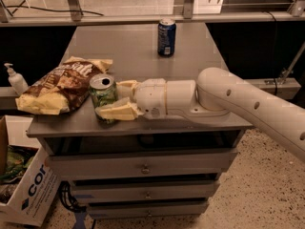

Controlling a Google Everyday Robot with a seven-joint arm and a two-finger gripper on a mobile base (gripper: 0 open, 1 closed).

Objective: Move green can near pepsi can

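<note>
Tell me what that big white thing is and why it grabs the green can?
That is a robot's arm. At its end is a gripper with two pale fingers. The one camera looks down at a grey cabinet top from in front. On it are a bag of chips, a green can and, at the far edge, a blue pepsi can. The fingers are closed on the green can, one on each side, near the front edge. The job is to put it near the pepsi can.
</note>
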